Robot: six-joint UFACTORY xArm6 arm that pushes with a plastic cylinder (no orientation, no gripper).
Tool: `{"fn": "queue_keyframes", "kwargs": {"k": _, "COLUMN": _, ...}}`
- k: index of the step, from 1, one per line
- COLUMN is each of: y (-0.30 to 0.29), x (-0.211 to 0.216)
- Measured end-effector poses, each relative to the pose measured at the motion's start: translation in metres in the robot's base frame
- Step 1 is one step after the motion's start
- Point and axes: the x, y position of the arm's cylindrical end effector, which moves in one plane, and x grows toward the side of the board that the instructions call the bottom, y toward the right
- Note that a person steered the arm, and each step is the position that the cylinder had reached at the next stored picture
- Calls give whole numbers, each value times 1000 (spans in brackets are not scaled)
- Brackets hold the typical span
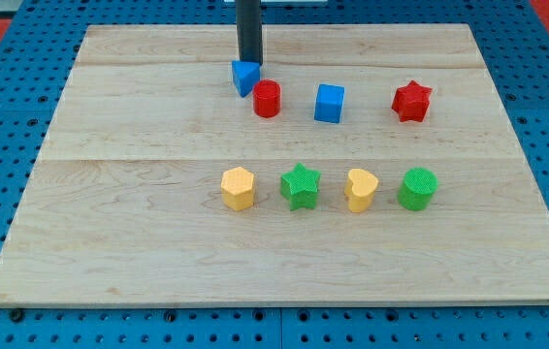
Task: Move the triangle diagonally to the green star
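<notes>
The arm's dark rod has its tip [249, 62] parked right against the top edge of the small blue triangle block [245, 77], nothing pinched, just touching, probably so a shove sends it down-right toward the green star block [301, 185], though the red cylinder block [267, 99] sits awkwardly close.

No legible text, labels, brands, numbers or signs anywhere: none on the blocks, none on the board [158, 242], none on the rod
</notes>
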Motion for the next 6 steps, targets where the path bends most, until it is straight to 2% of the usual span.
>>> {"fn": "queue_keyframes", "kwargs": {"k": 4, "y": 6, "x": 1}}
{"fn": "queue_keyframes", "kwargs": {"k": 6, "y": 13, "x": 27}}
